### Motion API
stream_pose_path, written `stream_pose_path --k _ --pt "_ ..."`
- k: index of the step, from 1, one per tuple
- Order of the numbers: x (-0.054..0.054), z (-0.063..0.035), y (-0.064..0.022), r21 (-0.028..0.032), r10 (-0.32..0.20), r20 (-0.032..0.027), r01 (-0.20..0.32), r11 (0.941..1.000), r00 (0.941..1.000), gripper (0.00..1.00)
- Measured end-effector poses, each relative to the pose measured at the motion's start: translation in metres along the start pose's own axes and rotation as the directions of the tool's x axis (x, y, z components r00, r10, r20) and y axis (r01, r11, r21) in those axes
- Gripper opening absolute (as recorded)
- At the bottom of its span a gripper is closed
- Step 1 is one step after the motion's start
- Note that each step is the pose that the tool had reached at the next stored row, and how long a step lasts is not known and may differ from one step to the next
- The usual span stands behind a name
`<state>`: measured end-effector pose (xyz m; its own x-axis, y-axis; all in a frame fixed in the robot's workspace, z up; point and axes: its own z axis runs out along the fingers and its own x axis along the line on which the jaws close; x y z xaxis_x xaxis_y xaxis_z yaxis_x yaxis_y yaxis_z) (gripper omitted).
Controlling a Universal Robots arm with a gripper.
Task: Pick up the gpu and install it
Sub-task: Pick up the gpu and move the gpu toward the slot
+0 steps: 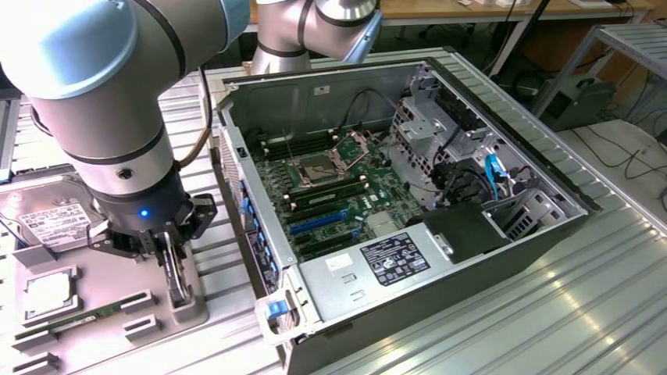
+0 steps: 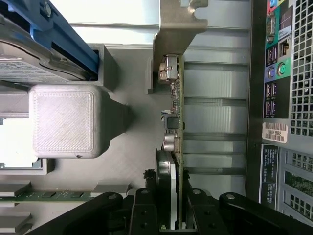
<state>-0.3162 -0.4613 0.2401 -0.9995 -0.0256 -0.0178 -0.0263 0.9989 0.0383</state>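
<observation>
Pincer is gripping gpu edge-on in tray, case at exterior view's three o'clock; slim hold is risking tilt, bracket snagging.

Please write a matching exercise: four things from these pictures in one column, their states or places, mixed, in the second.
1. thin dark gpu card with silvery bracket
2. boxy silver hard drive
3. slim green memory stick
4. black metal computer case

a. side open, motherboard showing
b. on edge, clasped by the fingers
c. label up, beside the arm
d. on edge in a narrow tray slot

Pairs: 1-b, 2-c, 3-d, 4-a
</observation>
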Motion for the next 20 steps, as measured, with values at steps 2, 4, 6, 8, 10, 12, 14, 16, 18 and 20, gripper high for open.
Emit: stream_pose_path --k 2,4,6,8,10,12,14,16,18,20 --pt "0.000 0.0000 0.0000 0.0000 0.000 0.0000 0.000 1.0000 1.0000 0.28" --pt "0.000 -0.0014 0.0000 0.0004 0.000 -0.0004 0.000 1.0000 1.0000 0.28" --pt "0.000 -0.0037 0.0001 0.0000 0.000 0.0000 0.000 1.0000 1.0000 0.28" --pt "0.000 -0.0054 0.0002 0.0001 0.000 -0.0001 0.000 1.0000 1.0000 0.28" --pt "0.000 -0.0089 0.0003 0.0000 0.000 0.0000 0.000 1.0000 1.0000 0.28" --pt "0.000 -0.0120 0.0005 0.0000 0.000 0.0000 0.000 1.0000 1.0000 0.28" --pt "0.000 -0.0136 0.0005 0.0000 0.000 0.0000 0.000 1.0000 1.0000 0.28" --pt "0.000 -0.0148 0.0006 -0.0001 0.000 0.0000 0.000 1.0000 1.0000 0.28" --pt "0.000 -0.0167 0.0006 0.0000 0.000 0.0000 0.000 1.0000 1.0000 0.28" --pt "0.000 -0.0189 0.0007 0.0000 0.000 0.0000 0.000 1.0000 1.0000 0.28"
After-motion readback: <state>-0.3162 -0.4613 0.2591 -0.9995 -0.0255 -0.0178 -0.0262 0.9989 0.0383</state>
